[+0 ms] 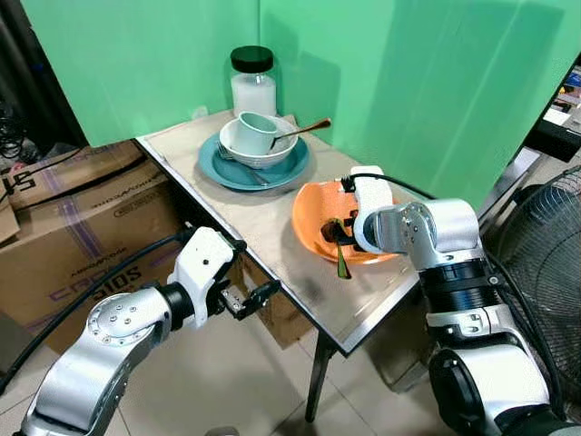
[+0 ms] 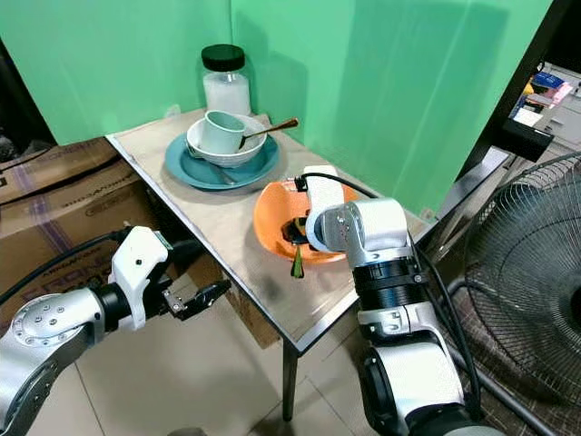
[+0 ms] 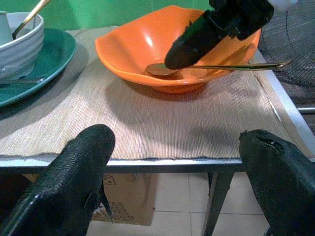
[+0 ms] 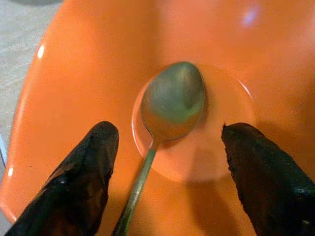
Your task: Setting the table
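Right gripper (image 4: 167, 167) hangs open over metal spoon (image 4: 172, 101) in orange bowl (image 1: 313, 218); left gripper (image 1: 252, 298) open beside bench (image 1: 245, 227) edge; teal plate (image 1: 227, 168) behind

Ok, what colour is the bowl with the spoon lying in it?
Orange; the bowl shows best in the left wrist view.

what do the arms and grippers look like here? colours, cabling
Both arms are silver metal with rounded joints and white wrist housings. The right arm has a ribbed black band. Black cables run along each. The left gripper and right gripper each have two long, textured black fingers.
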Controlling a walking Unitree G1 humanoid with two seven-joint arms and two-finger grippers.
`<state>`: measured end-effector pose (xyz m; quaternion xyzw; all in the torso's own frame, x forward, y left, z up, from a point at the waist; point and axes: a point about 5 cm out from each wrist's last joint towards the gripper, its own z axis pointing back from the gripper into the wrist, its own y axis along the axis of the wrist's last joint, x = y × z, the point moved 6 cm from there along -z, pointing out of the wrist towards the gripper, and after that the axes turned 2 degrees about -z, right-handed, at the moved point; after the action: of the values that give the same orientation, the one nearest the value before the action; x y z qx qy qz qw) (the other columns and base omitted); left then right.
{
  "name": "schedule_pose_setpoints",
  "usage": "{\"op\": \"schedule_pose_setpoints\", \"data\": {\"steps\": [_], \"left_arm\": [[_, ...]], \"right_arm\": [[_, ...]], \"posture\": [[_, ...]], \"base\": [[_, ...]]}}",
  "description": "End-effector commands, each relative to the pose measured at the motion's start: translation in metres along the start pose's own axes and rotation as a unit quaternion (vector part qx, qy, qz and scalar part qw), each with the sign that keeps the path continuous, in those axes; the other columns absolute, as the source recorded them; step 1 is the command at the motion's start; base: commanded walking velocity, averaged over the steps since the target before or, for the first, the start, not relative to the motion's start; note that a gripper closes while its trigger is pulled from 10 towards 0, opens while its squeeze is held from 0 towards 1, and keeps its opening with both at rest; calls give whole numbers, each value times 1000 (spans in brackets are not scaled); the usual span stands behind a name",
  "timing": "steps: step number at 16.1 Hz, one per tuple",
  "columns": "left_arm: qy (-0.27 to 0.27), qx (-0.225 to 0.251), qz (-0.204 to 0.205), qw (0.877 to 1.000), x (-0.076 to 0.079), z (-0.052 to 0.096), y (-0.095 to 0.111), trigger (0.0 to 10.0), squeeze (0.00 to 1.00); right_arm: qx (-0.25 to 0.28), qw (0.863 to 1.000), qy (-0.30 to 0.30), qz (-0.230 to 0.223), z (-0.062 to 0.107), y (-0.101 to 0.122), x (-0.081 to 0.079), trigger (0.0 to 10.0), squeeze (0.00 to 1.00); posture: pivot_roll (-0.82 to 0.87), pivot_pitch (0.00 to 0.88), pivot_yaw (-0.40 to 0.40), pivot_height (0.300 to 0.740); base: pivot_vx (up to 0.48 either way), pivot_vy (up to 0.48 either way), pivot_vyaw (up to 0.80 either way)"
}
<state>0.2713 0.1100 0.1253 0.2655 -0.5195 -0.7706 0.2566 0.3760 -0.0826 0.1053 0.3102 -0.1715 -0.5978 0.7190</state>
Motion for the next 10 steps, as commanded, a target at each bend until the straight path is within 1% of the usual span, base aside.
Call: {"op": "schedule_pose_setpoints", "data": {"steps": [1,7,10], "left_arm": [[3,7,-5,1000,-2,-1,5,10000,0],[1,9,-6,1000,-1,-3,7,10000,0],[0,9,-6,1000,0,-3,7,10000,0]], "right_arm": [[4,1000,-8,11,1,5,2,0,0],[-28,999,3,31,-4,-9,1,0,0],[-35,999,7,35,-5,-12,1,0,0]], "posture": [[99,0,-31,740],[94,0,-30,740],[94,0,-31,740]], "base": [[0,0,0],[0,0,0],[0,0,0]]}}
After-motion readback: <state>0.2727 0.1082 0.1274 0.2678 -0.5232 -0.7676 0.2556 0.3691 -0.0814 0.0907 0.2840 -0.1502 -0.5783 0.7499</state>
